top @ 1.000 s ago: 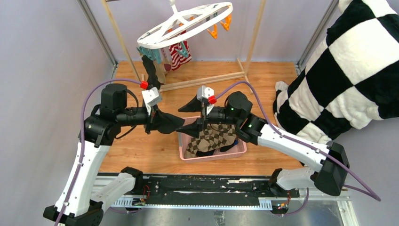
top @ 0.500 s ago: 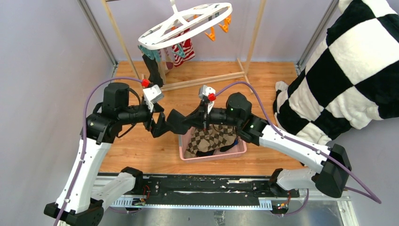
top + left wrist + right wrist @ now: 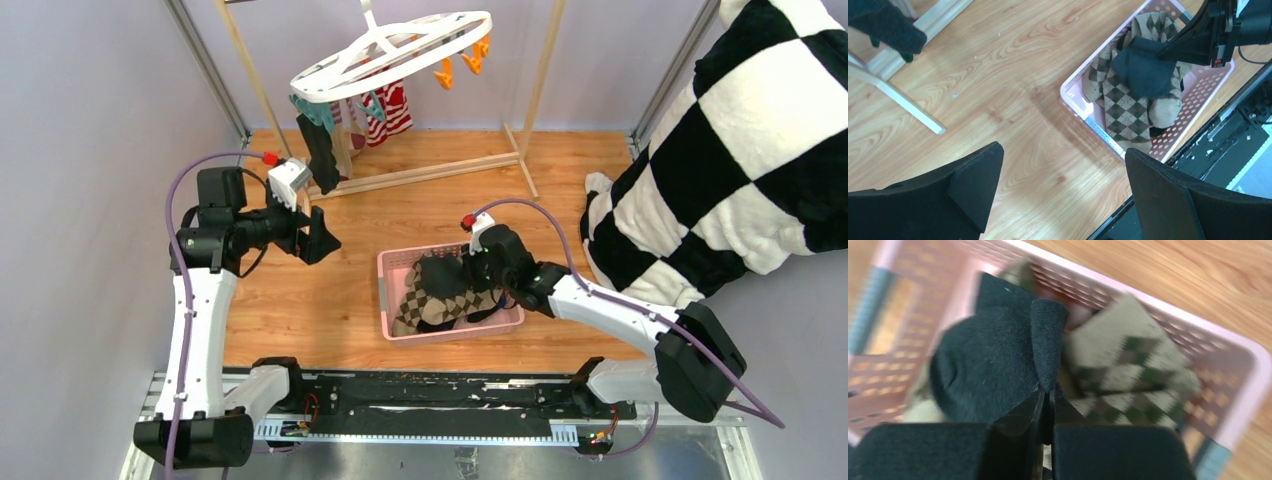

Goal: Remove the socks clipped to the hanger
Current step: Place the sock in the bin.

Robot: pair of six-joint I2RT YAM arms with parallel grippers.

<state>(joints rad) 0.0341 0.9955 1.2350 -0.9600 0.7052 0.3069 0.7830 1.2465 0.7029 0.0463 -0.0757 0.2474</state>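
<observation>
The white oval hanger (image 3: 390, 50) hangs at the back with orange clips (image 3: 460, 66). A black sock (image 3: 322, 155) and a red-and-white striped sock (image 3: 392, 110) are still clipped to it. My right gripper (image 3: 447, 270) (image 3: 1046, 392) is down in the pink basket (image 3: 385, 300), shut on a fold of a dark green sock (image 3: 993, 365) (image 3: 1143, 67). Under it lies a brown argyle sock (image 3: 1128, 370) (image 3: 1120, 100). My left gripper (image 3: 318, 238) (image 3: 1063, 165) hovers open and empty over the wooden floor, left of the basket.
The wooden rack frame (image 3: 440, 168) stands under the hanger, and its base bar (image 3: 903, 102) shows in the left wrist view. A big black-and-white checkered cloth (image 3: 740, 150) fills the right side. Metal posts stand at both back corners.
My left gripper opened, let go of the dark green sock and drew back to the left. My right gripper shut on that sock and carried it down into the basket.
</observation>
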